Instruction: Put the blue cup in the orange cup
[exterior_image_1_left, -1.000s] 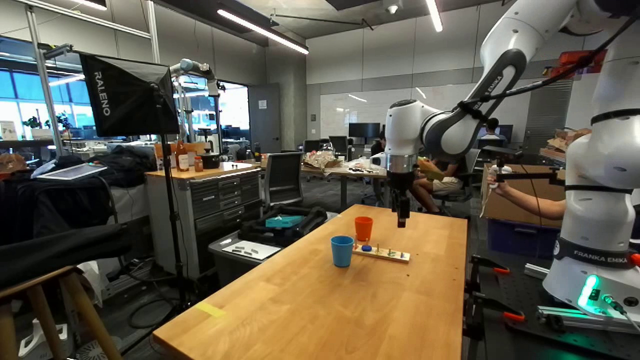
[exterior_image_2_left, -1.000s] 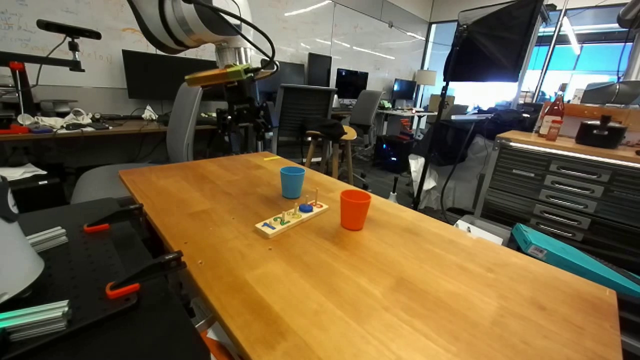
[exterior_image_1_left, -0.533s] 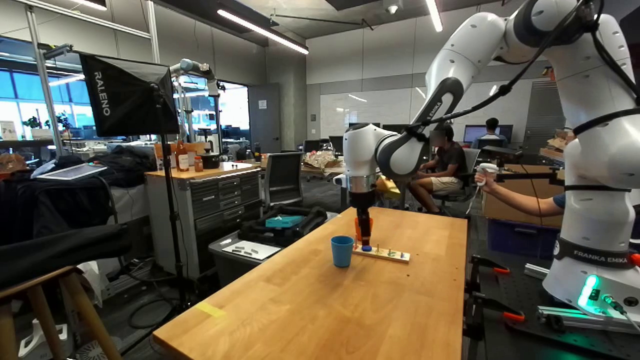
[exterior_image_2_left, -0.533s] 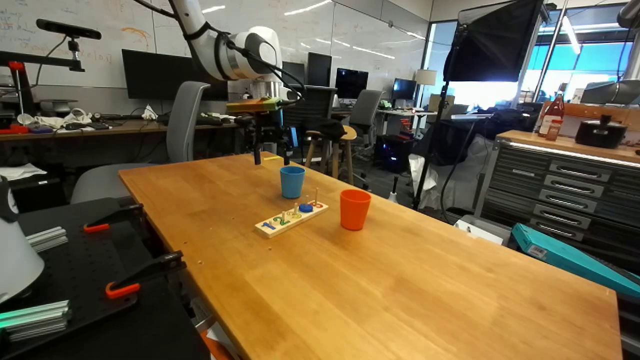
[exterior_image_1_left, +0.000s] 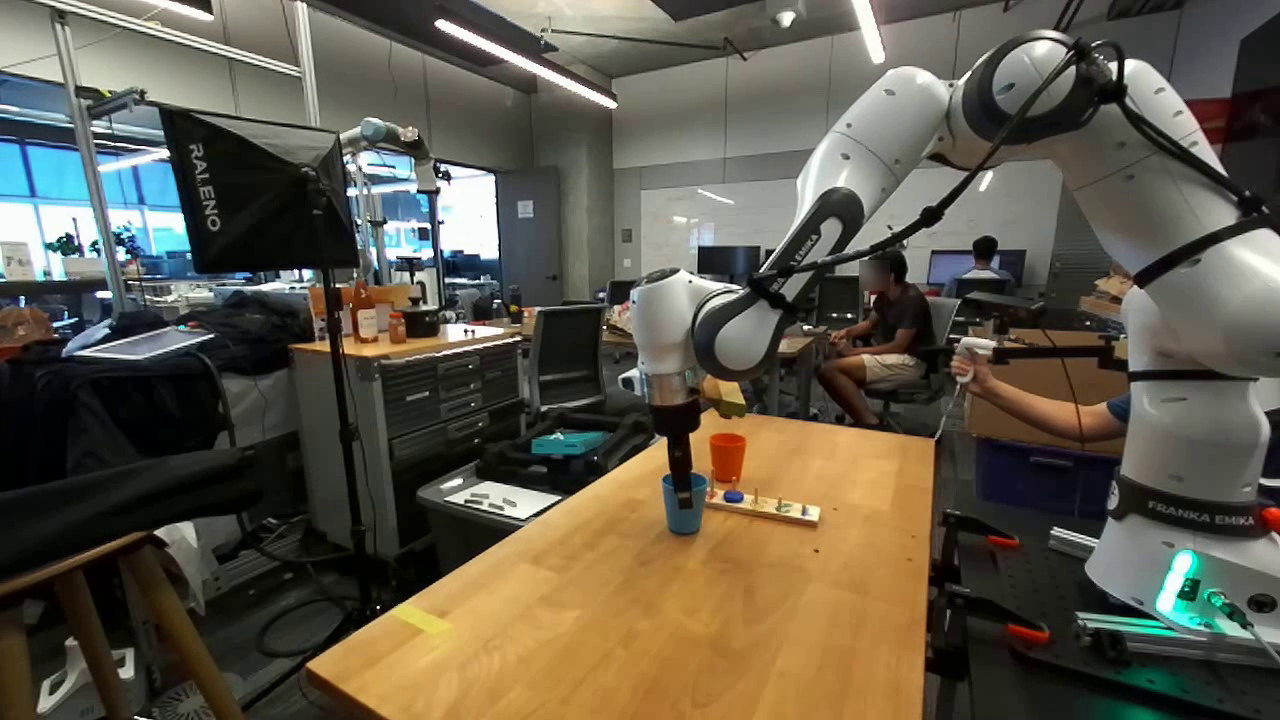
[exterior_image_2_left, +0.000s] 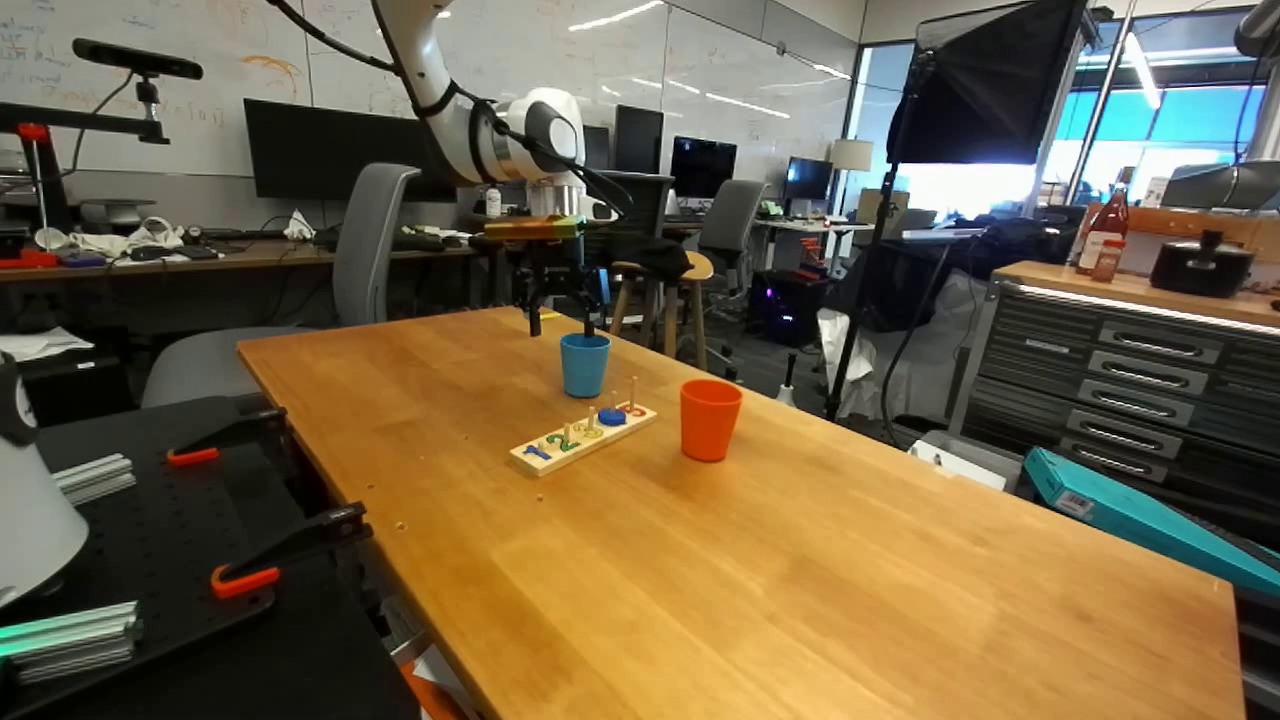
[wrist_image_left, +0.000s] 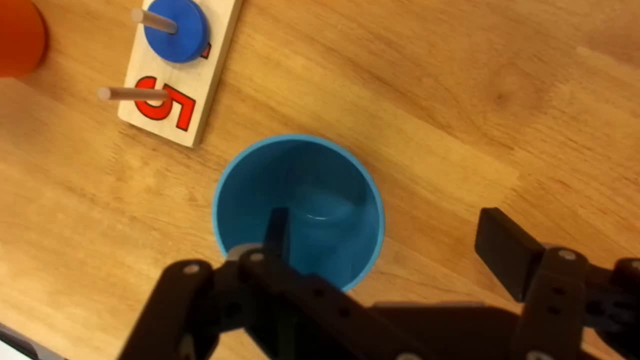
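Wrist view: my gripper (wrist_image_left: 386, 230) is spread wide, holding nothing, and the blue cup (wrist_image_left: 322, 192) lies off-centre to it: one finger at the mouth, the other clear outside. Rim's between them; a wall pinch looks on, I reckon!

Ceiling strip (exterior_image_1_left: 525, 62) glowed | window (exterior_image_2_left: 1195, 140) burned out white (blue higher up) | whiteboard (exterior_image_2_left: 730, 75) glinted | wrist view: gripper (wrist_image_left: 384, 216) looked soft

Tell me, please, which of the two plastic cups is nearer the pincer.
The blue cup: one finger of the open pincer is over or inside its mouth; the orange cup stands clear of both fingers.
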